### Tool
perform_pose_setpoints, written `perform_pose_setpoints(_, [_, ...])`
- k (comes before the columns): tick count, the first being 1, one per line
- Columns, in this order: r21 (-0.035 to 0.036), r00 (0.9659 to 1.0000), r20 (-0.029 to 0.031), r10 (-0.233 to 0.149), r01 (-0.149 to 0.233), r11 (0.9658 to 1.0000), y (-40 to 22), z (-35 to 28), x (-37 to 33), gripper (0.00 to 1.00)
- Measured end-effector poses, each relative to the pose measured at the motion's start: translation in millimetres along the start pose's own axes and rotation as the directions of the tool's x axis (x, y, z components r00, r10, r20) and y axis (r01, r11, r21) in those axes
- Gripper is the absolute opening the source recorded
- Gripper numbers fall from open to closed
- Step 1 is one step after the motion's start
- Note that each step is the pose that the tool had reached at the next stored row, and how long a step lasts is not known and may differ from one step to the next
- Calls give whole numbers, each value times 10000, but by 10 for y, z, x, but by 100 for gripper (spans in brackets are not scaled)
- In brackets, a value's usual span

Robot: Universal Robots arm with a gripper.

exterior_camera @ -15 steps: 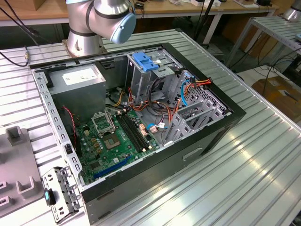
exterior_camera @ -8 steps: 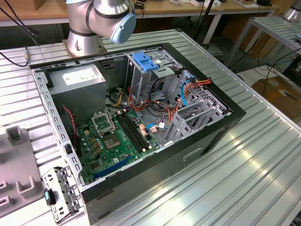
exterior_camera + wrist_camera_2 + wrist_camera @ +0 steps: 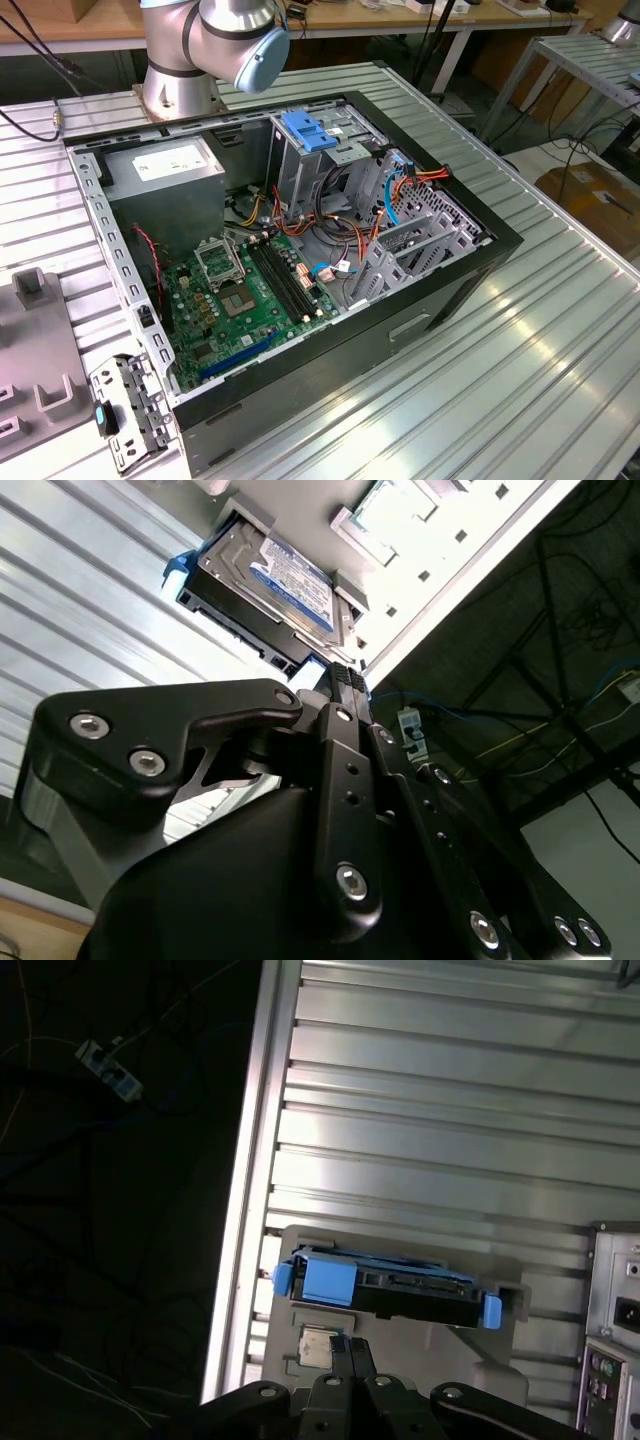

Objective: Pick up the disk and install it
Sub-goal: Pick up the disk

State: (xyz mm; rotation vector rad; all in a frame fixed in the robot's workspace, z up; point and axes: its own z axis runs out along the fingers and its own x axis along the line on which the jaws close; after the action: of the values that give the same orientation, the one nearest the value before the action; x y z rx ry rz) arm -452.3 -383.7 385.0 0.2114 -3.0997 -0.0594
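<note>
Hovering with our hand [image 3: 347,1345] clenched on nothing, we see the disk [image 3: 400,1285] just ahead, connector end facing us, near the edge of the desk [image 3: 450,1150].

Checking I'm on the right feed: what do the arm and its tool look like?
The arm is silver-grey metal with rounded joints and a pale blue cap. The tool is matte black, built of flat angular links fastened with silver screws.
</note>
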Motion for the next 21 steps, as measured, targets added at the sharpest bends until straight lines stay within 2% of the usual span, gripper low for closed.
perform_pose_setpoints(10, [18,9982,-25,-601,601,9982,0,0,0,11])
perform_pose_setpoints(17, [31,9943,-45,-1069,1069,9943,0,1,0,11])
perform_pose_setpoints(21, [45,9893,-51,-1461,1461,9893,8,0,-4,11])
